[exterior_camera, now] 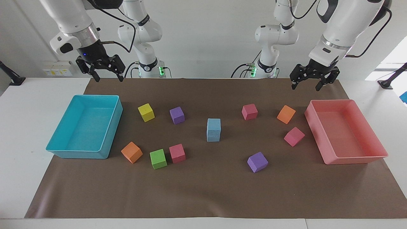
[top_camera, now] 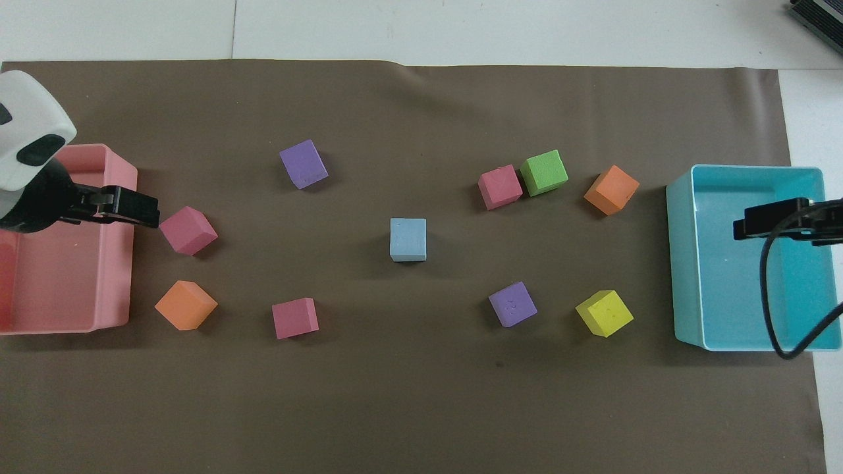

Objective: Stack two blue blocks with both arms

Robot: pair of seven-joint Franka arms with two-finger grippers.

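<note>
The blue blocks (exterior_camera: 213,129) stand stacked, one squarely on the other, at the middle of the table (exterior_camera: 203,190), on the brown mat; the overhead view shows only the upper block's top face (top_camera: 407,239). My left hand (exterior_camera: 313,82) hangs released and holding nothing, above the mat's edge by the pink tray (exterior_camera: 380,148). My right hand (exterior_camera: 104,71) hangs released too, fingers spread, raised above the turquoise tray (exterior_camera: 109,135) at my right arm's end. Neither hand touches a block. No brand, label or writing is legible on any block or tray.
</note>
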